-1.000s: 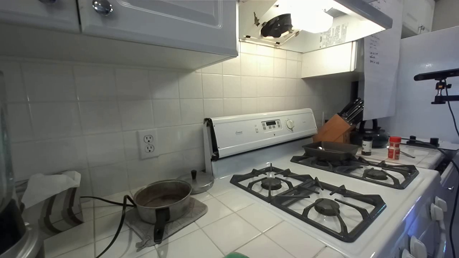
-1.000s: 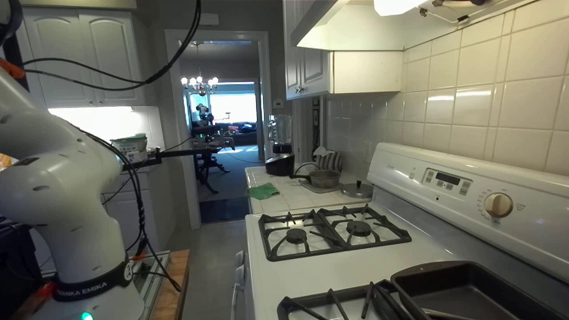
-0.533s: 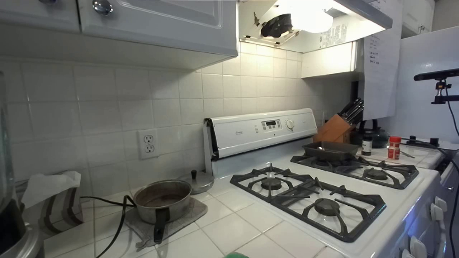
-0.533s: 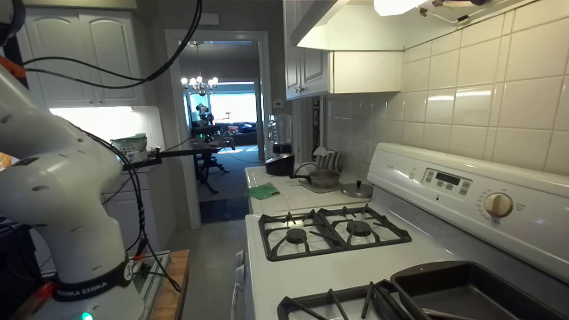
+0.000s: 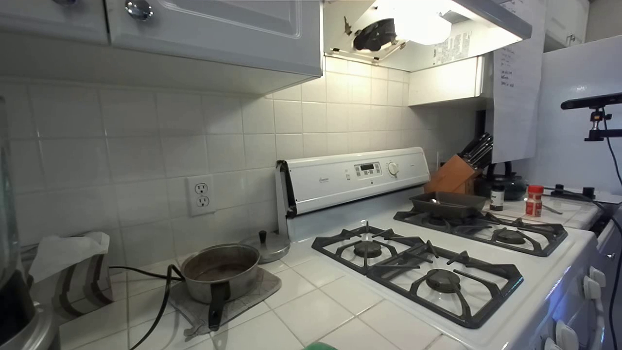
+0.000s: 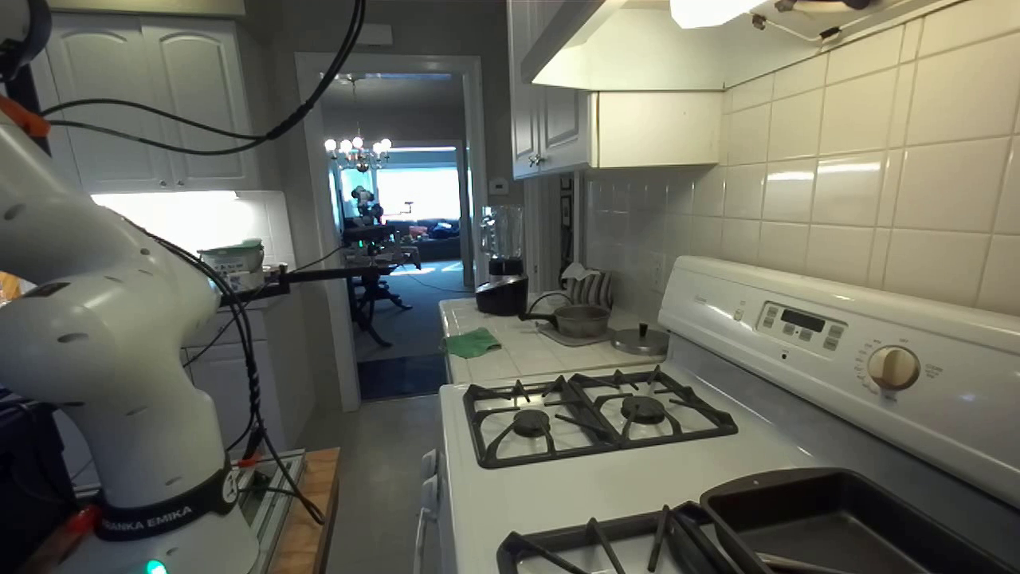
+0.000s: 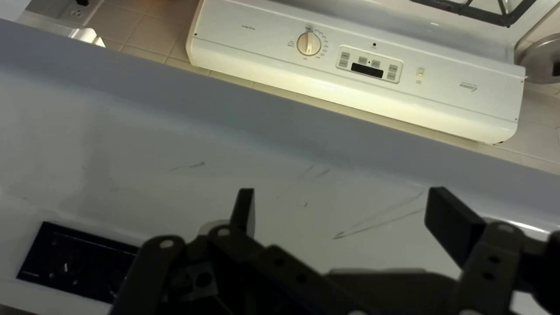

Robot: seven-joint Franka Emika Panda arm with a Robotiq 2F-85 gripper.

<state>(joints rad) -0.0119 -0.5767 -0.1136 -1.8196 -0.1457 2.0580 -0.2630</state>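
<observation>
In the wrist view, the gripper (image 7: 345,210) has its two fingers (image 7: 455,223) wide apart. The white face of the hood (image 7: 153,140) shows through the gap. The hood is the thing nearest to the fingers, but the view does not tell if they touch it. Thin dark marks (image 7: 343,235) run across the white, and a black panel (image 7: 78,262) sits on the hood at one side. In both exterior views the hood is up over the stove (image 6: 606,486), and a bright light (image 5: 423,22) glows under it.

Past the hood's edge, the wrist view shows the stove's back upside down, with a cream knob (image 7: 309,43) and a small dark screen (image 7: 366,70).

Black racks (image 6: 594,410) lie on the stove. A dark pan (image 5: 447,209) sits on one of them. Past it are a knife block (image 5: 447,176), a kettle (image 5: 508,187) and a red shaker (image 5: 534,206).

At the stove's other end, a pot (image 5: 221,270) stands on a mat (image 5: 257,287), with a lid (image 5: 272,252) just beside it. A green cloth (image 6: 472,343) lies near.

The arm (image 6: 119,327) stands across a strip of floor (image 6: 370,470) from the stove.
</observation>
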